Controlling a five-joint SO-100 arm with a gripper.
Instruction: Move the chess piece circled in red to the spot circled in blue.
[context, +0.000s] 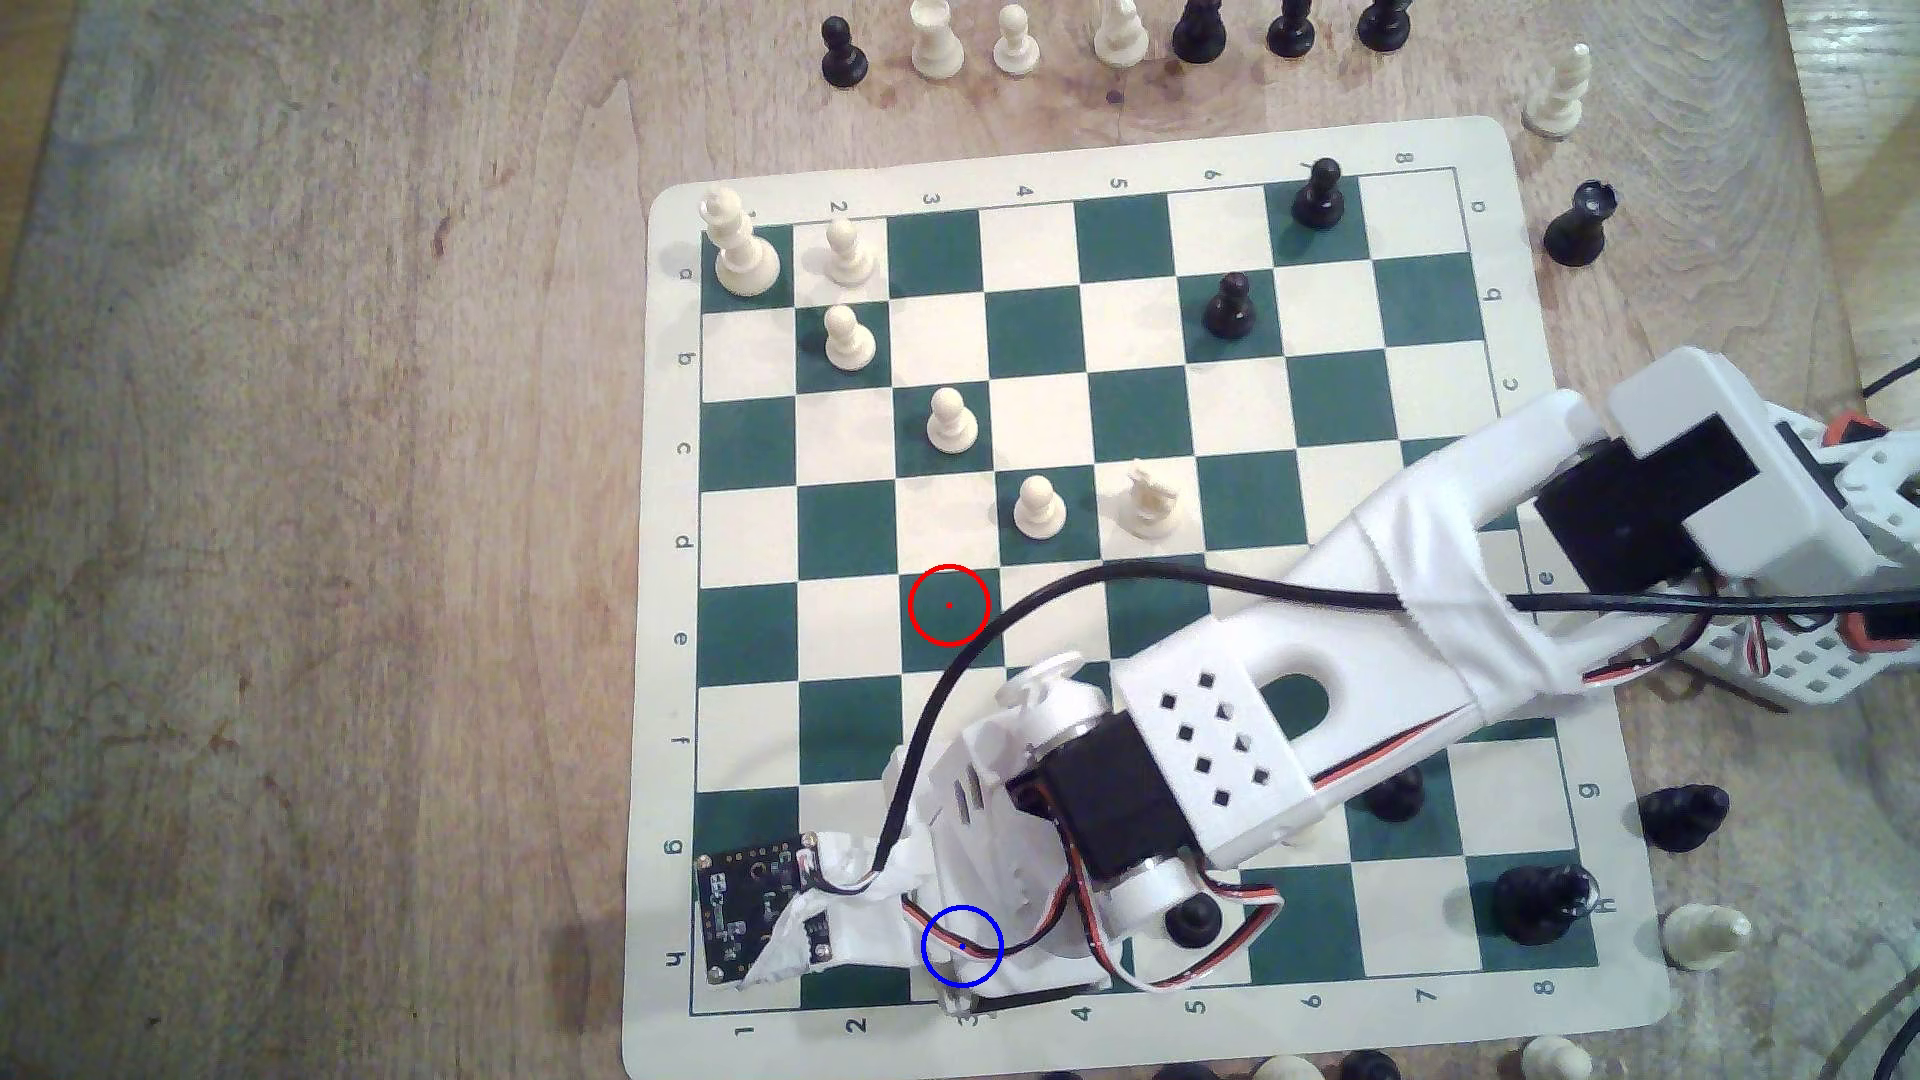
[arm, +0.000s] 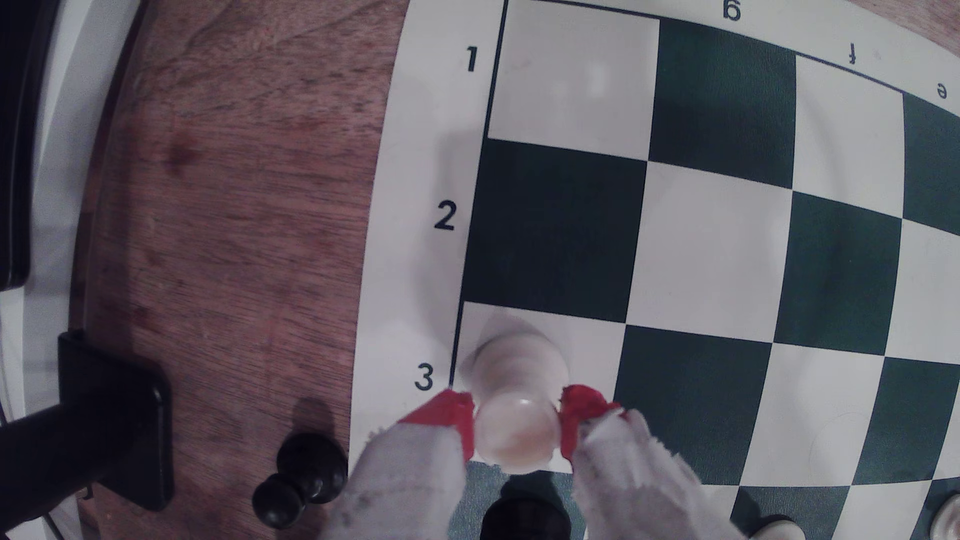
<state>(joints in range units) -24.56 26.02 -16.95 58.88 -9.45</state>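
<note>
wooden table, green-and-cream chessboard

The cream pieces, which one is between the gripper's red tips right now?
The chess piece, short and stout, standing on the cream edge square beside the printed 3. The gripper flanks it with red tips; the ball-headed pawns stand free mid-board.

surface: worn wooden table | light: warm, even

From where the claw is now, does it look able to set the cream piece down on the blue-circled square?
Probably yes. The claw has its red tips on either side of the cream piece, which sits over the cream square by the 3 label. In the exterior view the blue circle lies under the claw; nothing else appears to occupy that square.
</note>
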